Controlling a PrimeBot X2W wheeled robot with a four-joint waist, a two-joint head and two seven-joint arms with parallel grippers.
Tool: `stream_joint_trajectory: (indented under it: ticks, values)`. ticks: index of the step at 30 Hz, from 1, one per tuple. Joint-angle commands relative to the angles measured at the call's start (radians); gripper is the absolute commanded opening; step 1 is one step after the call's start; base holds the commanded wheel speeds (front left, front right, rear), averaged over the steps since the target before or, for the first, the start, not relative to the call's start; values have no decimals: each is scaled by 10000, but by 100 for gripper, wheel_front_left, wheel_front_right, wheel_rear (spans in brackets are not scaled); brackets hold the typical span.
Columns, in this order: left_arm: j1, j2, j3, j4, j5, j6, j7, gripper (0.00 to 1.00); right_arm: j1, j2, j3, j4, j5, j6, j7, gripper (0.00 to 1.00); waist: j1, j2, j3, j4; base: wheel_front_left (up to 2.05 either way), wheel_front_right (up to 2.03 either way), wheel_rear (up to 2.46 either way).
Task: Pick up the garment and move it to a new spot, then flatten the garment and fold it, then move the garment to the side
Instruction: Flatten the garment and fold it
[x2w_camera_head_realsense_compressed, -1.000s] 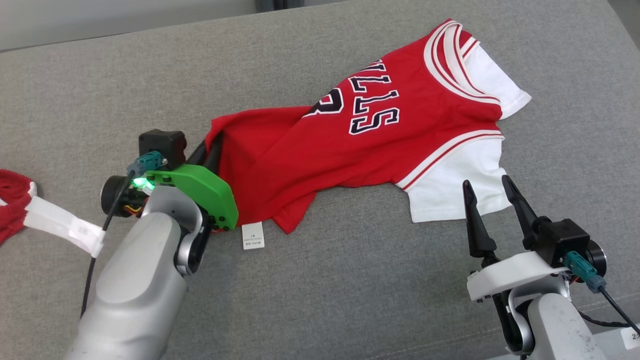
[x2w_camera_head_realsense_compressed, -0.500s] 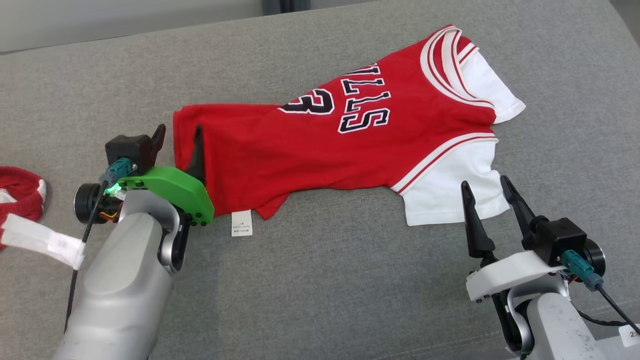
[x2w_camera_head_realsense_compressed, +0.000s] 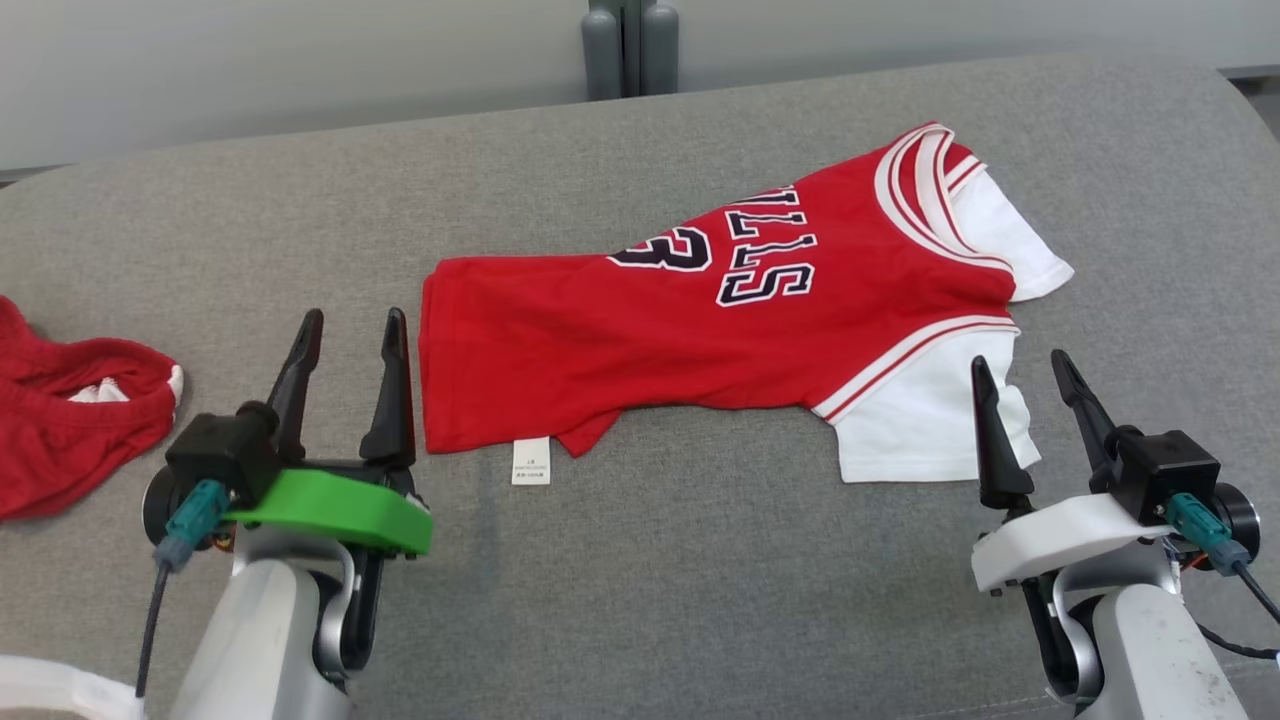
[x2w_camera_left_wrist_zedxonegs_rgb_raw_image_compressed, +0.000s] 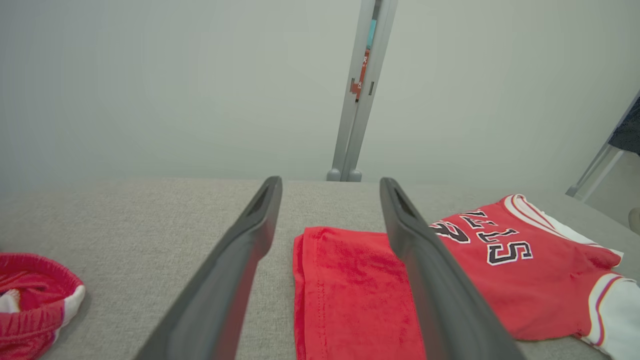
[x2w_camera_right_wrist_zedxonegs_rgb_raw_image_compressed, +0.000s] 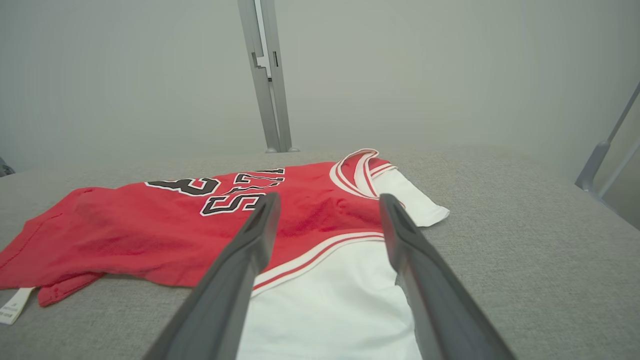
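Observation:
A red basketball jersey (x2w_camera_head_realsense_compressed: 700, 320) with white sleeves, black lettering and a white care tag (x2w_camera_head_realsense_compressed: 531, 461) lies spread on the grey couch seat (x2w_camera_head_realsense_compressed: 640, 580), neck at the right and hem at the left. My left gripper (x2w_camera_head_realsense_compressed: 350, 322) stands open just left of the hem, apart from the cloth and holding nothing. In the left wrist view the jersey (x2w_camera_left_wrist_zedxonegs_rgb_raw_image_compressed: 360, 290) lies ahead between and right of the fingers (x2w_camera_left_wrist_zedxonegs_rgb_raw_image_compressed: 240, 260). My right gripper (x2w_camera_head_realsense_compressed: 1025, 366) stands open at the near white sleeve (x2w_camera_head_realsense_compressed: 930, 430). In the right wrist view that sleeve (x2w_camera_right_wrist_zedxonegs_rgb_raw_image_compressed: 330, 305) shows between its fingers (x2w_camera_right_wrist_zedxonegs_rgb_raw_image_compressed: 410, 260).
A second red garment (x2w_camera_head_realsense_compressed: 70, 420) with white trim lies bunched at the couch's far left; the left wrist view shows that red garment (x2w_camera_left_wrist_zedxonegs_rgb_raw_image_compressed: 35, 300) too. A grey metal post (x2w_camera_head_realsense_compressed: 630, 45) rises behind the couch against a pale wall. Bare couch fabric spreads in front of the jersey.
My left gripper let go of the jersey's hem, opened and drew back toward me. The hem now lies flat. The camera has shifted, showing more of the wall. The right gripper has risen a little.

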Motion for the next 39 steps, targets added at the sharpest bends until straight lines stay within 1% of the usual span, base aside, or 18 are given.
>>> stream_joint_trajectory:
  ticks: [1,4,7,12,18,25,34,37,39]
  values:
    - [473,-117,162,-404,275,-136,1,100,162,-20,-104,-42,-77,-14,86,100,0,-1,-419,348,0,0,0]
    - [1259,-304,537,-1064,645,-319,0,100,245,-21,-292,-16,-56,-12,251,100,0,-1,-709,512,0,0,0]
    - [1899,-475,863,-1290,902,-381,-1,100,389,-21,-439,62,52,-14,430,100,0,-1,-973,621,0,0,0]
    - [2715,-592,1293,-1287,1220,-522,-1,100,708,-21,-471,164,91,-14,544,100,0,-1,-1381,709,0,0,0]
    - [3186,-710,1704,-1319,1421,-601,-2,100,1054,-20,-502,111,166,-14,602,100,0,-1,-1541,665,0,0,0]
    - [3219,-806,1876,-1302,1516,-659,-2,100,1113,-21,-496,-32,233,-14,636,100,0,-1,-1499,595,0,0,0]
    - [2706,-848,1709,-1053,1627,-684,-1,100,775,-21,-554,-94,141,-14,767,100,0,-1,-1251,467,0,0,0]
    - [2476,-851,1543,-488,1482,-690,13,100,645,-21,-729,36,110,-14,1240,100,0,-1,-1110,395,0,0,0]
    - [2051,-865,1395,156,1248,-690,385,100,429,-21,-897,140,71,-12,1788,100,0,-1,-954,341,0,0,0]
